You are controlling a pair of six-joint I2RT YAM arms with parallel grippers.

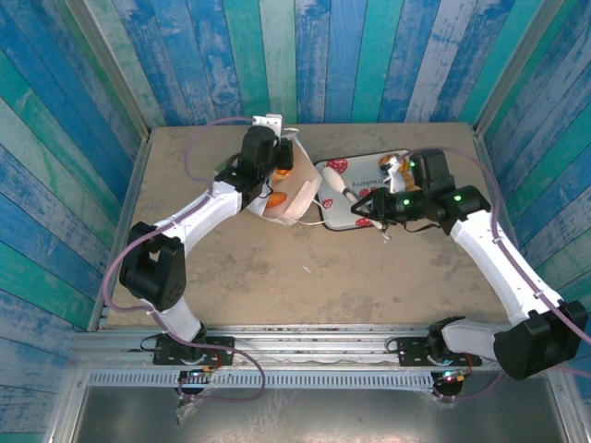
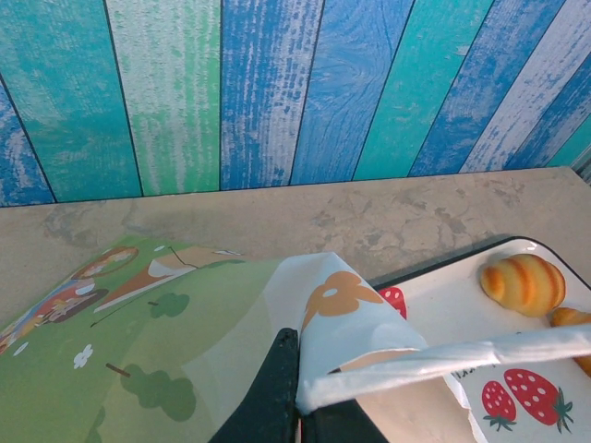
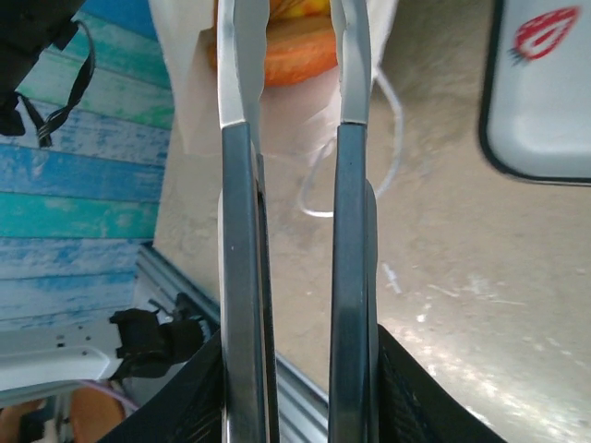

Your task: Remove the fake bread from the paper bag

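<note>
— Left pincer (image 2: 295, 406): report condition.
— Closed. Its jaws are clamped on the white rim of the paper bag (image 2: 342, 309), just below the orange flower print. A white strip of the bag runs from the clamp point and crosses in front of the tray (image 2: 452, 305) in the left wrist view.
— Right pincer (image 3: 297, 369)?
— Clamped on the metal tongs (image 3: 235, 231). Both dark handle arms sit between the fingers (image 3: 208, 397), side by side with a narrow gap. The bare metal tips point at the mouth of the bag.
— Location of the bag?
— On the surface (image 1: 277, 277), near the far edge, about midway along it. It is tilted, with its open mouth toward the tongs. The tray lies just beside it, toward the right edge, also near the far edge.
— Location of the fake bread (image 3: 295, 51)?
— One orange piece sits inside the bag mouth, seen between the tong tips; whether the tips touch it cannot be told. A ribbed golden roll (image 2: 522, 281) rests on the tray, apart from the bag. A second piece beside it is cut off at the picture edge.
</note>
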